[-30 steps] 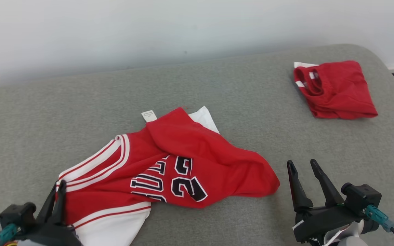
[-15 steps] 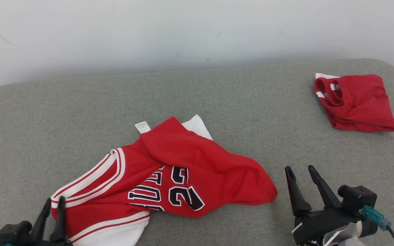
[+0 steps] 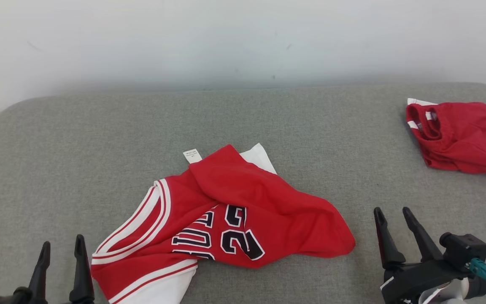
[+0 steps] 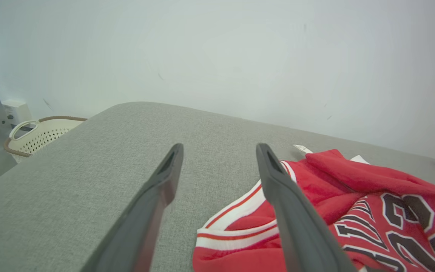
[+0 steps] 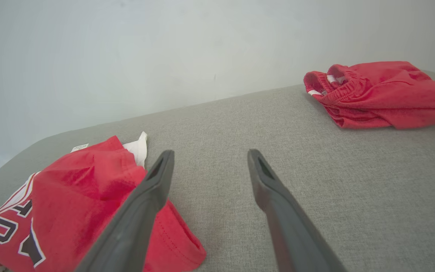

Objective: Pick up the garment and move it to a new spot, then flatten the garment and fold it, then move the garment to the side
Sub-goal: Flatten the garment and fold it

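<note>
The garment (image 3: 243, 211) is a red basketball jersey with white and red striped trim and black numbers, lying crumpled on the grey padded surface (image 3: 99, 139). The same jersey lies right of my fingers in the left wrist view (image 4: 353, 196) and at the lower left of the right wrist view (image 5: 70, 196). My left gripper (image 3: 62, 247) (image 4: 219, 151) stands open just left of the jersey's striped edge, holding nothing. To the right of the jersey's red hem, my right gripper (image 3: 392, 211) (image 5: 208, 155) is open too, with nothing between its fingers.
A second red garment (image 3: 458, 135) (image 5: 380, 92) lies bunched at the far right of the surface. A pale wall runs behind. A cream perforated basket (image 4: 40, 132) stands on the floor off the surface's left end.
My left gripper has opened and let go of the jersey's striped edge, then drawn back to its left. The head camera has shifted, so the scene sits lower and further right.
</note>
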Robot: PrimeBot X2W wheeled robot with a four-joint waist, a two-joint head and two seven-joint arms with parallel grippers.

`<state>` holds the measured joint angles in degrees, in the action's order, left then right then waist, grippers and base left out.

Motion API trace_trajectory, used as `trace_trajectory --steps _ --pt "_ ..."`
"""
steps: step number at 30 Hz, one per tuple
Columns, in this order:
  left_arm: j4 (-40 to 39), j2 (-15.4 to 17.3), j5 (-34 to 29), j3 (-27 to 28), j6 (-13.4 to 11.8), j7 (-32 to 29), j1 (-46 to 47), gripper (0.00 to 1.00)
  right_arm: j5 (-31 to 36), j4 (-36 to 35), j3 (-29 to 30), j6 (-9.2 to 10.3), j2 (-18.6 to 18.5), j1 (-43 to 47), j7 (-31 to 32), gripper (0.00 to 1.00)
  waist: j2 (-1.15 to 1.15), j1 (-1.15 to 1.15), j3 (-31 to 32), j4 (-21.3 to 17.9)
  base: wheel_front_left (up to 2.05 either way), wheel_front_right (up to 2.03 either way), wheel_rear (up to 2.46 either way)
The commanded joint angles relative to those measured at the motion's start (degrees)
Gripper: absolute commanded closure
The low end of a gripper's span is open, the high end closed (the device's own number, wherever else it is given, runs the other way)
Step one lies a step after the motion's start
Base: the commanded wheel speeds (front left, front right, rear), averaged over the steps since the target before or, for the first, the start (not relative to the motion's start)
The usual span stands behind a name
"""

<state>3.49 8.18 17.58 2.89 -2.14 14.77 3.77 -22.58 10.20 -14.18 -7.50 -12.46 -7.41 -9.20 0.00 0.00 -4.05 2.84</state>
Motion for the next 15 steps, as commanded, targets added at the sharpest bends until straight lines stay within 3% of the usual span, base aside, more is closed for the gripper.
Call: trace_trajectory --steps 1,15 --pt "-0.7 -0.3 -0.7 0.5 0.0 0.4 -1.0 0.0 0.3 -0.2 0.2 0.02 -0.3 0.6 -0.6 0.0 0.0 0.0 0.2 0.3 0.0 0.0 0.0" --pt "-8.6 -4.4 -4.7 6.1 1.8 0.3 -6.9 0.0 2.7 -1.5 5.9 0.02 1.6 3.8 -3.4 0.0 0.0 0.0 3.2 1.7 0.0 0.0 0.0"
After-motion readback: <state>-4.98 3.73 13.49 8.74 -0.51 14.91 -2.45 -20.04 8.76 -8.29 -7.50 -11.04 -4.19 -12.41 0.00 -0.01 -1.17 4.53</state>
